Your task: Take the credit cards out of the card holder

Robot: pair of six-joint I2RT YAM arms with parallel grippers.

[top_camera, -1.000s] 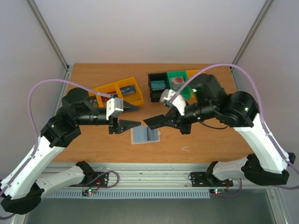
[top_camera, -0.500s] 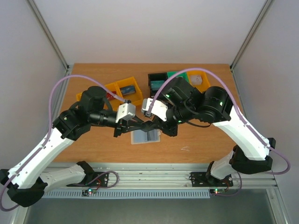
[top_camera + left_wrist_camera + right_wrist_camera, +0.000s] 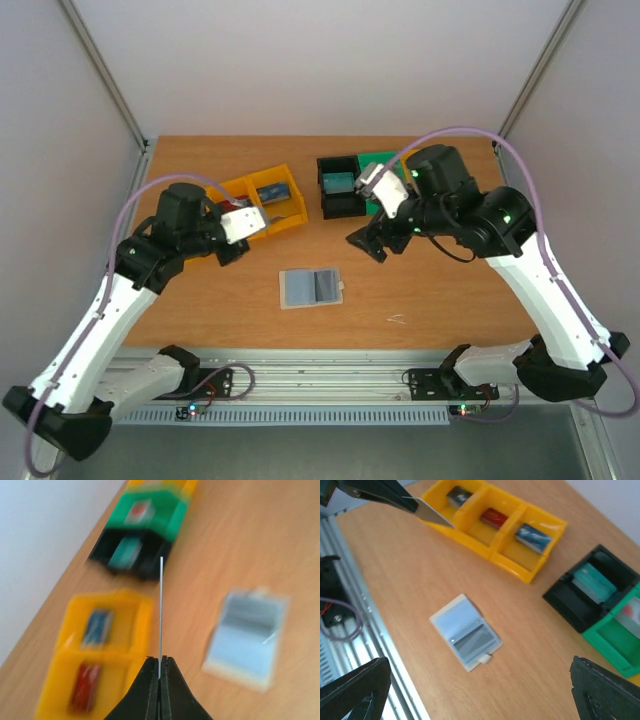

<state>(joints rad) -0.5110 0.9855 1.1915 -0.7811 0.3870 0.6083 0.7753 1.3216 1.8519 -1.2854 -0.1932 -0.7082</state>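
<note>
while the card holder [image 3: 312, 288] lies opened flat on the table [image 3: 450, 290], between the two arms: left gripper [image 3: 160, 666], jaws pinched together on one credit card [image 3: 160, 610], near the yellow bin [image 3: 145, 630]; right gripper [image 3: 368, 243], jaws spread wide, empty, near the black bin [image 3: 338, 190], apart from the holder.

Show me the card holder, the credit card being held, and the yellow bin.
card holder [image 3: 297, 289]: top view, left inner panel.
credit card [image 3: 161, 610]: left wrist view, its thin edge, seen end-on.
yellow bin [image 3: 490, 555]: right wrist view, near outer wall.
</note>
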